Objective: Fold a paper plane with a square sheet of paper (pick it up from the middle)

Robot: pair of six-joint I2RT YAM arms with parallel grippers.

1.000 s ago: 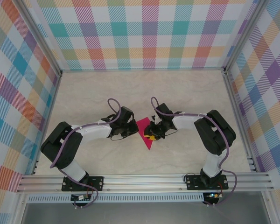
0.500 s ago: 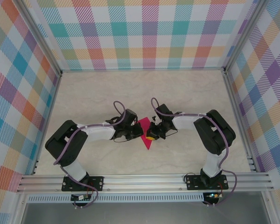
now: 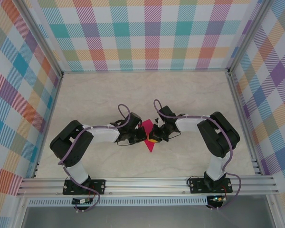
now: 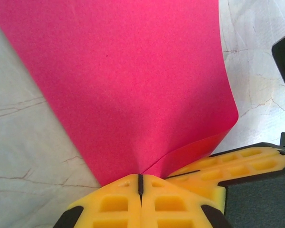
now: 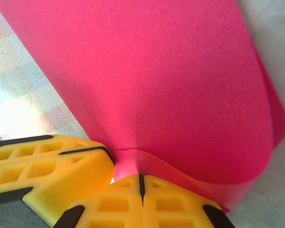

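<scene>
The square sheet of paper is magenta-pink and bent over on itself, held up between both grippers at the table's middle. It is a curled sheet, not a paper plane. My left gripper comes in from the left and is shut on the sheet's edge. In the left wrist view its yellow fingertips pinch the paper at a crease. My right gripper faces it from the right, also shut on the sheet. Its tips clamp the curled lower layer of the paper. The two grippers nearly touch.
The pale marble table is walled on three sides by checkered panels. An aluminium rail runs along the near edge with both arm bases on it. The right gripper's yellow finger crowds the left wrist view.
The left gripper has slid right up to the paper. The right gripper's jaws have closed on the sheet. The paper now bulges between the two grips.
</scene>
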